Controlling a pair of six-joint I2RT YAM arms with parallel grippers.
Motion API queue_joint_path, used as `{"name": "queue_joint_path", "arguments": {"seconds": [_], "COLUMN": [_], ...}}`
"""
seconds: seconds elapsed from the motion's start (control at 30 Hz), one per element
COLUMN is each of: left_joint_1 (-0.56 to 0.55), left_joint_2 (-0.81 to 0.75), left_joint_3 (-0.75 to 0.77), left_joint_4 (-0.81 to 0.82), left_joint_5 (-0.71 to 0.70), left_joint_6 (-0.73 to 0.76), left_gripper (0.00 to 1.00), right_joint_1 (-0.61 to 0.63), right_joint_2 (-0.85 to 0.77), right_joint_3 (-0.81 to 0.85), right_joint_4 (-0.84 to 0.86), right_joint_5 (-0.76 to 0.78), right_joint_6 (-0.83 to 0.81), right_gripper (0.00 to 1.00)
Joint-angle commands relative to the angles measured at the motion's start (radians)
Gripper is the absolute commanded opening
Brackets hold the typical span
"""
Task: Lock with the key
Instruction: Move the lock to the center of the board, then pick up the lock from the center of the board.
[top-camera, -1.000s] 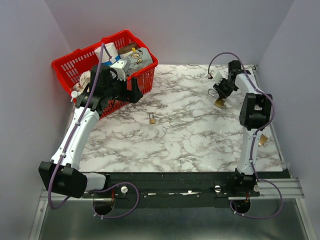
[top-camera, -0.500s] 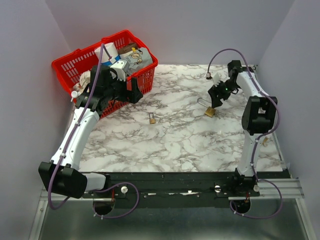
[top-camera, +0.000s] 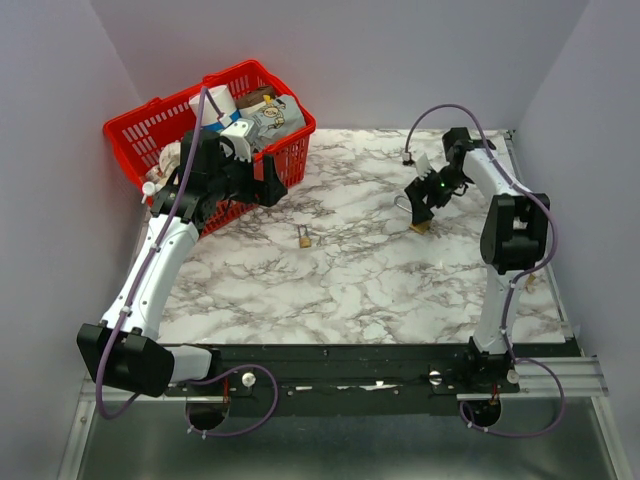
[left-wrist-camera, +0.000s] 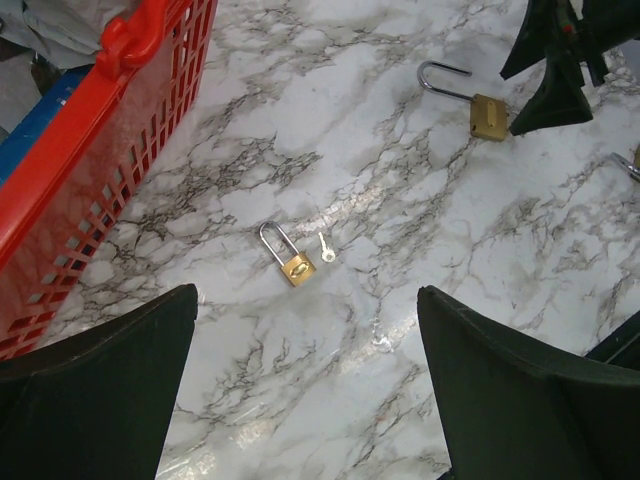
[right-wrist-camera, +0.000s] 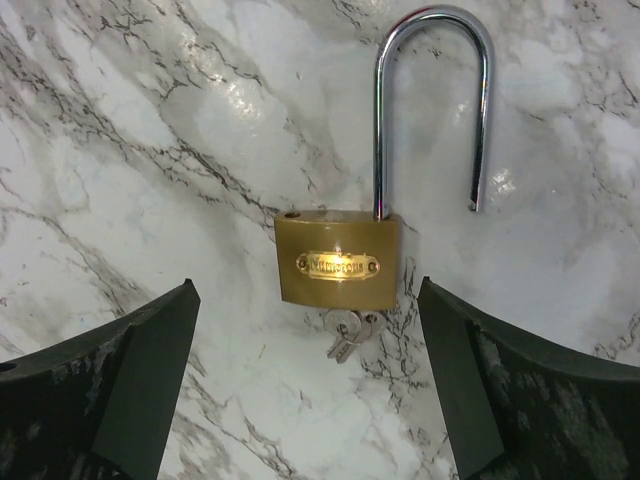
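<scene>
Marbled white bench (top-camera: 360, 285) fills the middle of the overhead view, with plain pale walls around it.

Left arm (top-camera: 150, 270) rises from its base and leans toward the far left corner, its wrist beside the red basket (top-camera: 135, 125). Its left fingers (left-wrist-camera: 100, 390) stand spread wide and grip nothing. They hang over a bare stretch of marble, looking down on a small padlock (left-wrist-camera: 291, 262) and a small loose key (left-wrist-camera: 326, 250) lying just beside it.

Right arm (top-camera: 510, 240) reaches up the right side and folds back inward, pointing down at the bench. Its right fingers (right-wrist-camera: 110, 400) are also spread wide and hold nothing. Between them, touching neither, the large brass padlock (right-wrist-camera: 338, 262) lies flat. Its shackle (right-wrist-camera: 430, 100) is swung open, with one leg out of the body. Two small keys lie on the marble at the bottom of the lock.

The basket sits at the far left corner, partly off the bench edge. It holds a white upright cylinder (top-camera: 215, 100) and a printed packet (top-camera: 272, 118), with other items beneath them that are too jumbled to make out.
</scene>
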Motion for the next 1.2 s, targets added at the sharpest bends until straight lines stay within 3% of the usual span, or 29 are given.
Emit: {"name": "queue_joint_path", "arguments": {"seconds": [0.0, 0.53, 1.03, 1.17], "left_joint_1": [-0.003, -0.003, -0.003, -0.001], "left_joint_2": [-0.001, -0.002, 0.005, 0.004], "left_joint_3": [0.01, 0.015, 0.013, 0.013], "left_joint_4": [0.018, 0.032, 0.035, 0.032], "left_joint_5": [0.038, 0.019, -0.028, -0.038], "left_joint_6": [-0.009, -0.016, -0.017, -0.013], "left_gripper": [0.99, 0.99, 0.99, 0.99], "right_joint_1": [0.016, 0.085, 0.128, 0.131], "right_joint_2": [0.067, 0.069, 0.07, 0.081], "right_joint_3": [0.027, -0.064, -0.073, -0.059], "right_joint_4": [0.03, 0.088, 0.068, 0.051], "right_joint_5": [0.061, 0.2, 0.279, 0.282], "right_joint_6": [0.035, -0.016, 0.037, 0.043], "right_gripper": [1.0, 0.93, 0.86, 0.81]}}
